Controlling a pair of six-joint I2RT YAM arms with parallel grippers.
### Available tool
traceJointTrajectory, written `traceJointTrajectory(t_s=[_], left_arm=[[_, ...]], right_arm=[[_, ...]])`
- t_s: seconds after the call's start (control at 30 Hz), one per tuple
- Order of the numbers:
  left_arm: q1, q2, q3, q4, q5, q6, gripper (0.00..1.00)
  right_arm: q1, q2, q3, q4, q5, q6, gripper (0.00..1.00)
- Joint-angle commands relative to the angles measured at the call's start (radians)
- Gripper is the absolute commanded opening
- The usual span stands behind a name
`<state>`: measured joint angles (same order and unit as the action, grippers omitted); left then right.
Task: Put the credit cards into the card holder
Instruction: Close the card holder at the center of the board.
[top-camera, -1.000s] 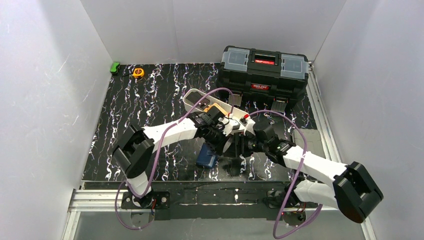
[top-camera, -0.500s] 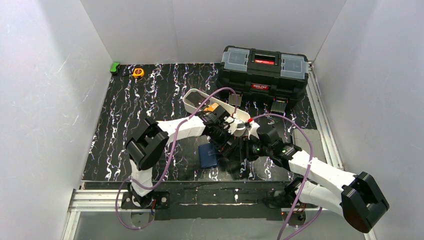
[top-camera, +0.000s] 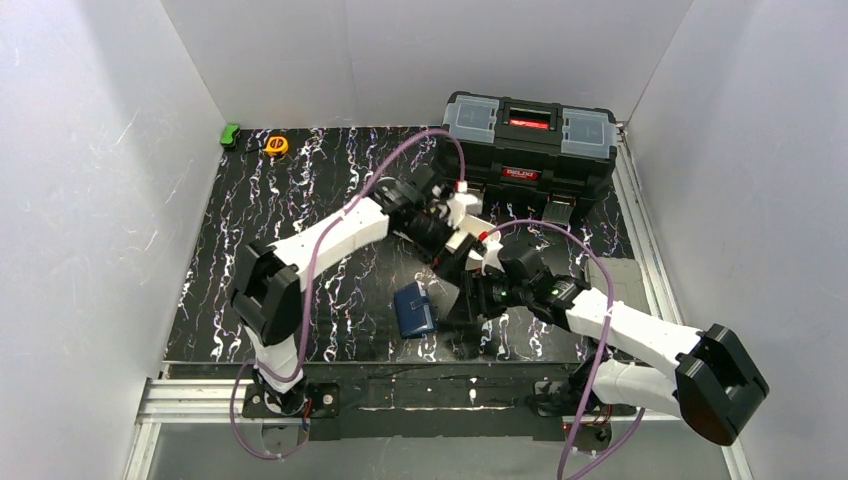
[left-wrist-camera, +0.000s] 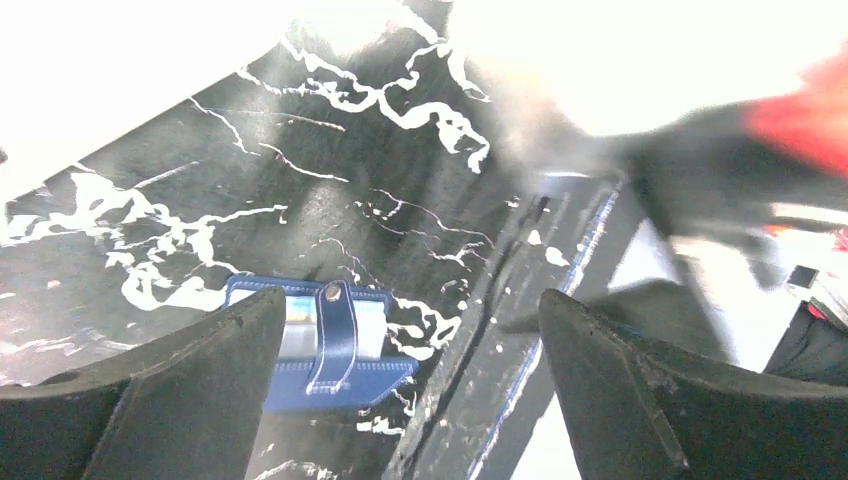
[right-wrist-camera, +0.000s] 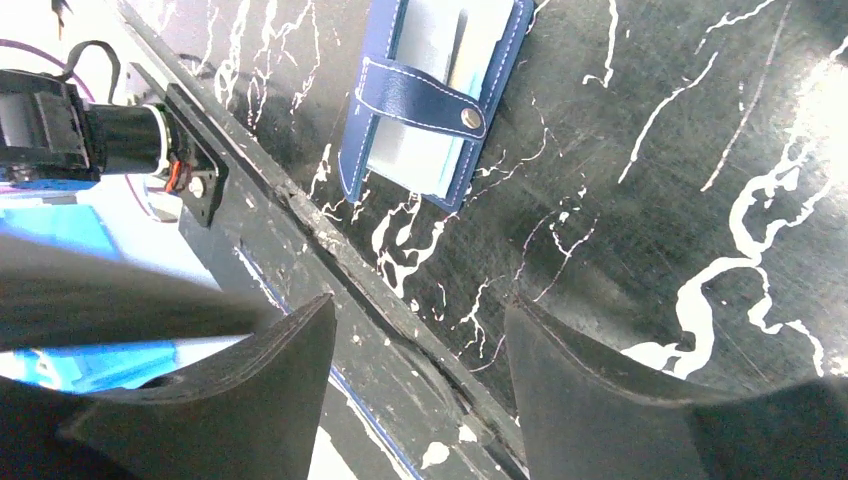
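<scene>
On the black, white-veined table (top-camera: 300, 210), the black toolbox (top-camera: 528, 140) stands at the far edge. Only the top view shows it, along with how the two arms meet in front of it.

The left arm reaches in from the left, and the left gripper (top-camera: 452, 262) points down toward the near side. In its wrist view the left gripper (left-wrist-camera: 410, 300) has its jaws spread wide, with nothing held between them. The blur across the upper right of that view is too smeared to name.

The right arm comes in low from the right, and the right gripper (top-camera: 468, 300) sits just beside the card holder (top-camera: 415, 310). Its wrist view shows the right gripper (right-wrist-camera: 415, 320) released too, with only the table and its metal edge in the gap. I cannot identify the dark blurred band along the left finger.

The card holder lies flat near the front edge, apart from both grippers. From above it is a plain navy patch. The left wrist view shows the card holder (left-wrist-camera: 320, 345) with a strap across it. The right wrist view shows the card holder (right-wrist-camera: 425, 150) more clearly, with pale and light-blue layers under the snapped strap (right-wrist-camera: 420, 98). Whether any layer is a card I cannot tell.

A yellow tape measure (top-camera: 277, 145) and a small green object (top-camera: 231, 134) sit in the far left corner, in the top view only.
</scene>
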<state>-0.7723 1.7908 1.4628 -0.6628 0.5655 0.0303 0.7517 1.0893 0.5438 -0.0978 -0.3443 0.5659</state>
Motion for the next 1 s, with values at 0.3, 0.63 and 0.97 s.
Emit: traceJointTrajectory(t_s=[0.3,0.63,0.97], left_arm=[[0.343,-0.187,0.415,-0.715,0.183,0.347,0.98],[0.506,-0.352,0.216,-0.866,0.113,0.552,0.98],[0.507,-0.383,0.135,-0.831,0.132,0.532,0.98]], right_arm=[[0.238,0.411,0.435,-0.174,0.286,-0.047,0.87],[0.251,0.628,0.569,-0.333,0.295,-0.001,0.89],[0.265,0.583,0.528,-0.387,0.423,0.041,0.87]])
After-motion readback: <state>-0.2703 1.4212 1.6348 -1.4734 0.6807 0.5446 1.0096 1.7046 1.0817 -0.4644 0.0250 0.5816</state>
